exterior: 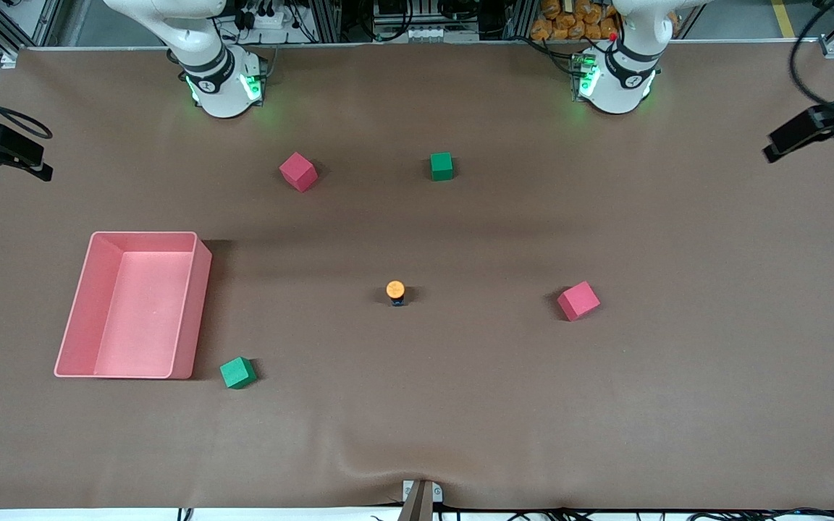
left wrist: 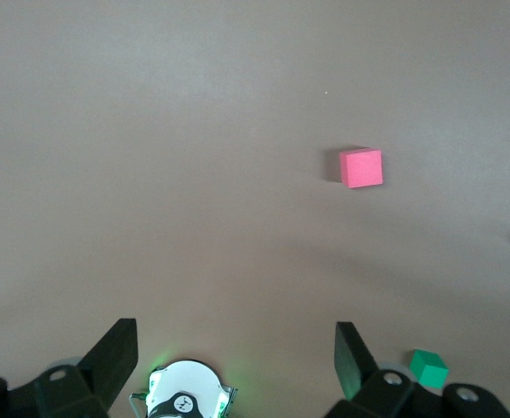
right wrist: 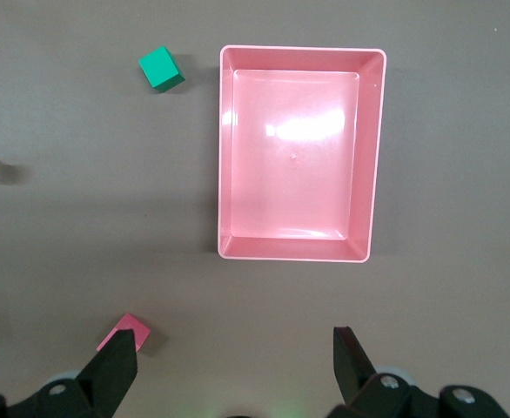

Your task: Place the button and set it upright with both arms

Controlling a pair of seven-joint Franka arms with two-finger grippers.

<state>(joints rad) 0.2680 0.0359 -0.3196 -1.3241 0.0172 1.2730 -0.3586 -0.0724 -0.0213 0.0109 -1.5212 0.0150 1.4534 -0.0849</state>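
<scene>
The button (exterior: 395, 292) stands near the middle of the table (exterior: 460, 405), orange cap up, apparently already righted, with cubes well apart from it. The left gripper (left wrist: 236, 359) and right gripper (right wrist: 236, 361) hang high near the table's side edges, fingers spread and empty, probably waiting.

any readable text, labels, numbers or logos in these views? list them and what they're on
No readable text in any view.
Each arm base carries a small round mark, right arm base, left arm base: too small to read.
Button, pink bin, pink and green cubes: no markings visible.
Left gripper and right gripper, both open: no labels.
</scene>
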